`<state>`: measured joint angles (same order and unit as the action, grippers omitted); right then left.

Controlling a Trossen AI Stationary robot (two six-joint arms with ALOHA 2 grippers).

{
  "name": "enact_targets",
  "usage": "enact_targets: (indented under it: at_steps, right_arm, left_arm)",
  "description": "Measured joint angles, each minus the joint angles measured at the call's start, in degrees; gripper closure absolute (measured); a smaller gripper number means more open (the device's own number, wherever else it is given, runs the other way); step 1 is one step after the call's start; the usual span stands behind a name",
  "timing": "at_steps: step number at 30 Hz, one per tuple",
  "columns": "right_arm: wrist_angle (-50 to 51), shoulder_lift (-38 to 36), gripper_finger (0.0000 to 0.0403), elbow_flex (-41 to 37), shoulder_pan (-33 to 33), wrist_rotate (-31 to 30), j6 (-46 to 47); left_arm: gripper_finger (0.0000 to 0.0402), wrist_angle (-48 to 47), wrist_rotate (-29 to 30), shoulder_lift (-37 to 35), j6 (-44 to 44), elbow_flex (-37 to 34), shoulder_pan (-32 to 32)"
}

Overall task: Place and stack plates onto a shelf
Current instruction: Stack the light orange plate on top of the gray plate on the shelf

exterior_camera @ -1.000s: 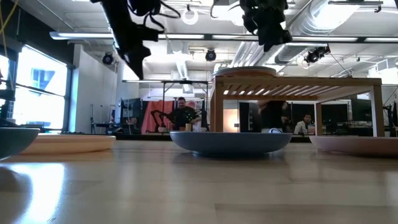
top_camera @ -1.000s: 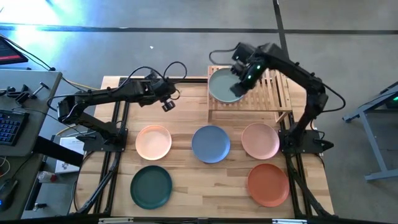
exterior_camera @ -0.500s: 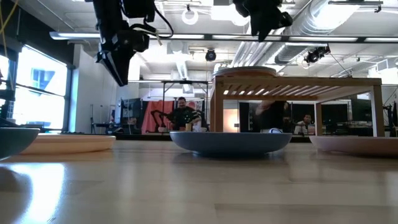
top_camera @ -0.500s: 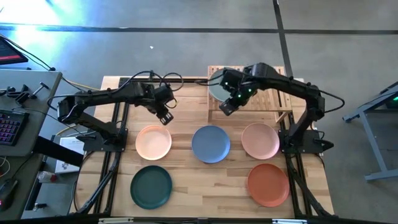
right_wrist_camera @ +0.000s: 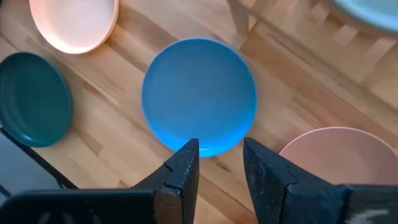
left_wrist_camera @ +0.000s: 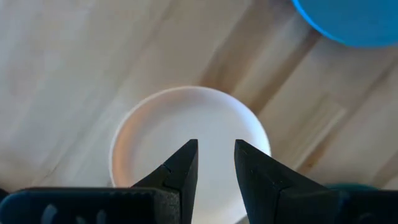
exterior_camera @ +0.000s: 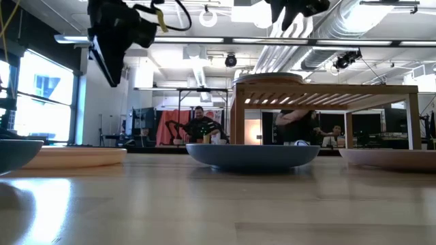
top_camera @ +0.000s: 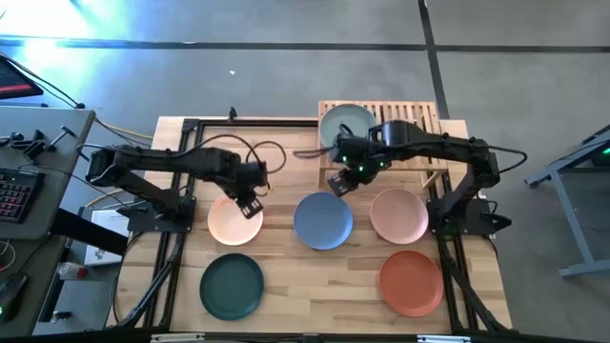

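One plate shelved, five left on the table; both grippers empty, jaws apart.

A sage green plate [top_camera: 345,125] is seen on the shelf [top_camera: 412,118] at the table's [top_camera: 295,286] far edge, toward the shelf's left end. Left gripper [top_camera: 248,203] is held over the peach plate [top_camera: 234,217], right gripper [top_camera: 337,181] above the far rim of the blue plate [top_camera: 322,220]; neither is touching. Pink plate [top_camera: 398,214] is set by the right edge, terracotta plate [top_camera: 411,282] at the near right corner, dark green plate [top_camera: 232,287] toward the near left. Plates are judged stiff, light, probably matte and not slippery; a pinch across the low rim is advised, since flat centres offer no hold. Chipping is possible if one is dropped, though material cannot be confirmed from these views.
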<state>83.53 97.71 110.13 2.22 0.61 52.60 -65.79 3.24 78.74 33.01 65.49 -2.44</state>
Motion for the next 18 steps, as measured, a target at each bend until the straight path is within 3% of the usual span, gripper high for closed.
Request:
enact_targets:
  at_steps: [10,18]
  right_arm:
    - [-1.5,0.0,0.03,0.0,-8.2,-5.2,7.5]
    - [-1.7,0.0,0.03,0.0,-10.6,-6.7,9.0]
  left_arm:
    - [0.0307,0.1,3.6,1.6,11.8,-0.1,9.7]
    - [0.0307,2.5,5.2,6.2,17.0,-0.1,13.9]
